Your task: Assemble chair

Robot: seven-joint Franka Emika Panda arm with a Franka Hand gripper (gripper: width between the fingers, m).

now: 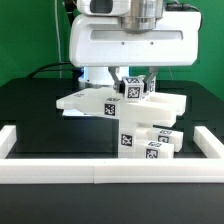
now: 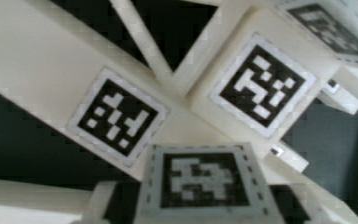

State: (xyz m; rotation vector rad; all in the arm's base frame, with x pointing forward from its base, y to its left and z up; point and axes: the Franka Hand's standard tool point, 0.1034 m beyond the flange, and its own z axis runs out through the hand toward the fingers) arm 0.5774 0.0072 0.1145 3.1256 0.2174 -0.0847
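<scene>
One robot arm with one gripper (image 1: 137,88) is in view. Chunky white plastic chair pieces (image 1: 125,120) form one cluster; about eleven black-and-white square tags (image 1: 127,140) show, and two long white border rails (image 1: 100,173).

black tabletop (image 1: 30,110), white border rails (image 1: 95,175) along lower frame and both sides, green backdrop (image 1: 25,40) upper left.

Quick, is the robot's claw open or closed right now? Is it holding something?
Gripper: closed on a white tagged chair piece at the top of the stack of parts.
</scene>
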